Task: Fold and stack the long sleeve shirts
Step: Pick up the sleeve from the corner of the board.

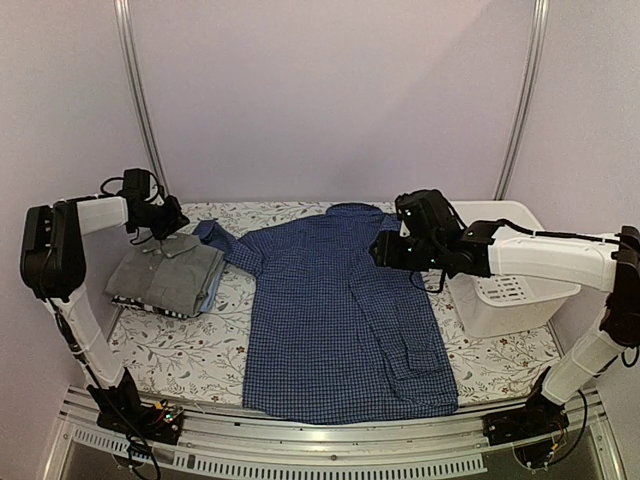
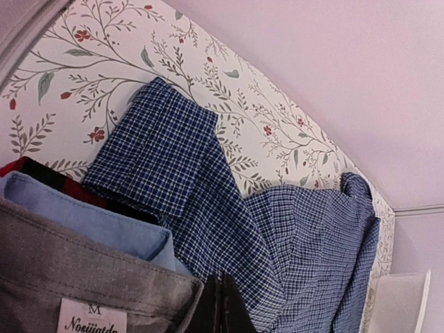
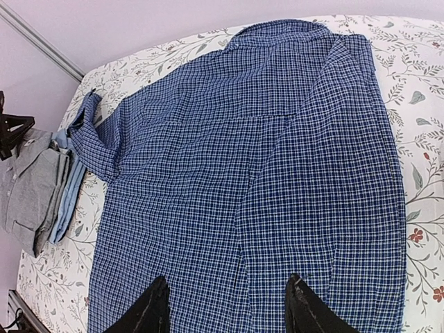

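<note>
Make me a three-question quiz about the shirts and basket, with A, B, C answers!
1. Where is the white basket? A by the right arm; B on the floor; C hanging overhead.
2. What colour is the top shirt on the folded stack? A yellow; B grey; C green.
3. How is the blue check shirt? A rolled up; B in the basket; C spread on the table.
Answers: A, it stands beside the right arm; B, grey cloth tops the stack; C, it lies open on the table.
</note>
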Motion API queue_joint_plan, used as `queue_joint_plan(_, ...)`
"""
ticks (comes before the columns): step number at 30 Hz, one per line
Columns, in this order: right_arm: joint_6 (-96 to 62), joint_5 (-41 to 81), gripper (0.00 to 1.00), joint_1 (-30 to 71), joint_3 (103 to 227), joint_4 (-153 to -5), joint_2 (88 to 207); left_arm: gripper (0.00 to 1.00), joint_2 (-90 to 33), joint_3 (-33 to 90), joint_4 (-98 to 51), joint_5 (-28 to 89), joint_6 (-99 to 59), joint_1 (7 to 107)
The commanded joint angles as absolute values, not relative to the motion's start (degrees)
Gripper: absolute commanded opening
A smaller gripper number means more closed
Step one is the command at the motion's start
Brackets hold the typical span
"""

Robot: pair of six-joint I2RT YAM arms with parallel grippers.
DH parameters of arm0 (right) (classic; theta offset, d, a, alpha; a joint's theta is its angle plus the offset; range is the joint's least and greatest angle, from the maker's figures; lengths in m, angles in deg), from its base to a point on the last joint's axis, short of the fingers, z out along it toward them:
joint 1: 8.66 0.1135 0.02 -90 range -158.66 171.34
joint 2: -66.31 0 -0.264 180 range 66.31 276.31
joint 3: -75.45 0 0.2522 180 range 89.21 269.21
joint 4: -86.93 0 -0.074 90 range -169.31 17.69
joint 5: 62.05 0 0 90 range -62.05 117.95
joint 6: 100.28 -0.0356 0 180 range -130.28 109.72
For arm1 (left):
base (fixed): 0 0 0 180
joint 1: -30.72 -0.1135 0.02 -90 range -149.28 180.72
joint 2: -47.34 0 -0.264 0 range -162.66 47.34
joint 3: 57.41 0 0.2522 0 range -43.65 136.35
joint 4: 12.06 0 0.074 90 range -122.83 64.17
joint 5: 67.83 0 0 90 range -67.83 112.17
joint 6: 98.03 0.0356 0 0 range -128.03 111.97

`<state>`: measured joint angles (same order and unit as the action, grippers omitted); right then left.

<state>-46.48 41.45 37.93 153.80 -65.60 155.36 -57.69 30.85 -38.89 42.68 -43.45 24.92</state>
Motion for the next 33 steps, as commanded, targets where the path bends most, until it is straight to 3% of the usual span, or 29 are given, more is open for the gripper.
queue_joint_plan(1, -46.6, 42.5, 0.54, 38.5, 154.8, -65.9, 153.3, 0.00, -57.7, 33.8, -38.8, 43.3, -40.6, 24.4)
queue_joint_plan(3, -46.7, 42.5, 0.54, 38.6, 154.8, -65.9, 153.0, 0.04, -59.7, 35.9, -40.7, 42.3, -38.5, 24.6)
queue_joint_plan(7, -46.7, 42.9, 0.55, 38.6, 154.3, -65.6, 152.5, 0.32, -64.9, 41.9, -45.5, 38.2, -33.2, 27.2)
queue_joint_plan(10, -46.8, 42.9, 0.56, 38.6, 154.1, -65.4, 152.3, 0.43, -67.7, 44.7, -46.9, 33.4, -31.5, 30.2)
queue_joint_plan(19, -47.1, 42.2, 0.56, 38.6, 152.3, -65.4, 150.6, 0.62, -81.2, 60.8, -57.3, 14.6, -26.6, 37.1)
queue_joint_plan(28, -46.0, 42.6, 0.56, 38.6, 151.8, -64.7, 149.6, 0.62, -88.8, 69.6, -62.7, 12.2, -27.8, 41.2)
queue_joint_plan(32, -45.8, 42.2, 0.56, 38.6, 151.5, -64.7, 149.1, 0.48, -88.1, 68.5, -61.9, 12.7, -29.2, 41.2)
queue_joint_plan(33, -45.8, 42.3, 0.56, 38.6, 151.4, -64.7, 148.9, 0.40, -87.8, 68.4, -61.7, 12.8, -29.3, 41.3)
